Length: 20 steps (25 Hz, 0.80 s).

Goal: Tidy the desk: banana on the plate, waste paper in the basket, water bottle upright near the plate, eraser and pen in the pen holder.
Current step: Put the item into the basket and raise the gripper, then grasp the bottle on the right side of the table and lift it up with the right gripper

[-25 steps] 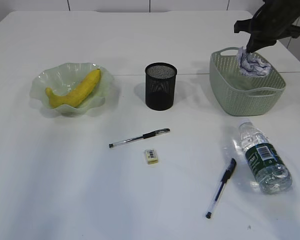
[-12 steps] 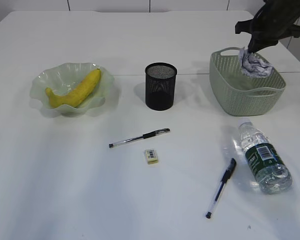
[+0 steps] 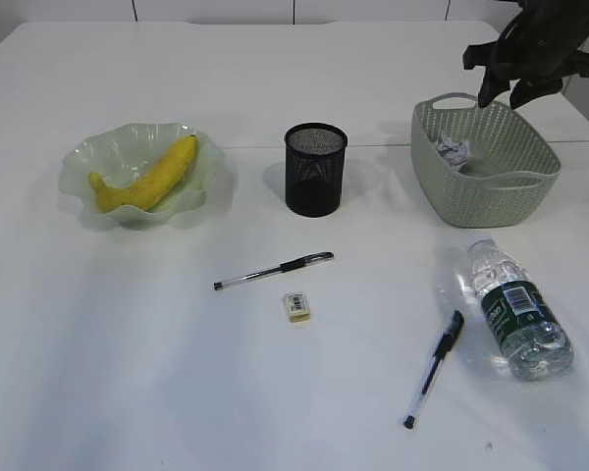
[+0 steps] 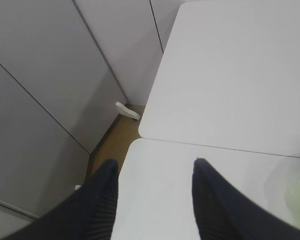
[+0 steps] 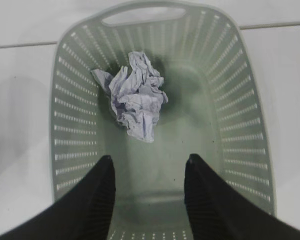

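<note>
Right pincer (image 5: 147, 192), jaws apart and empty, hangs over the basket (image 3: 530, 182) at far right; the paper (image 5: 135, 102) lies inside. Left pincer (image 4: 152, 187), parted and empty, idles off the bench's (image 3: 128, 373) left edge.

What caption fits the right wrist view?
Open right gripper above the green basket, crumpled waste paper lying inside.

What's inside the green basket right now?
One crumpled waste paper lies on the floor of the basket, below the open right gripper. The basket's near end is partly hidden by the fingers.
</note>
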### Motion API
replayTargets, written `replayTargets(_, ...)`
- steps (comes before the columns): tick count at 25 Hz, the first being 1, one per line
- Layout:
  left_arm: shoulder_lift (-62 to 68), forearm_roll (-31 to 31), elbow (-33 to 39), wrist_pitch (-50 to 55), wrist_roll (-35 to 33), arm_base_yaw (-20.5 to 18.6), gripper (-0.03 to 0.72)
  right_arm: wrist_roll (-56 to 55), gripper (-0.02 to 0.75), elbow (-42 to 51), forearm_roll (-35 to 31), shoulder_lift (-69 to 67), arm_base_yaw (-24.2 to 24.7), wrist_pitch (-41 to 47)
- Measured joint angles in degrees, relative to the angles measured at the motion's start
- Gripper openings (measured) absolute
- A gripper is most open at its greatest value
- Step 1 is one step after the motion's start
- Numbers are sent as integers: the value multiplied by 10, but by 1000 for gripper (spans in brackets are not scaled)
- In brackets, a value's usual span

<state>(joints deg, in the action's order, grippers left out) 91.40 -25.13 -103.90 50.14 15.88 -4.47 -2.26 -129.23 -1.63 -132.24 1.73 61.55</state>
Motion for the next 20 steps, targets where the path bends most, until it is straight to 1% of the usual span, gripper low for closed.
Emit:
replayTargets(5,0,6,0,2,-9,0,340,-6,352,-41,5,0,0,55)
replayTargets(9,0,7,0,4,-9,0,340,-11,354,-80,4,9,0,74)
replayTargets(14,0,9,0,13,-9,0,340,-22,358,-87,1,47,1,96)
replayTargets(20,0,17,0,15,-12,0,341,-25,410,-87,-11,76,1,102)
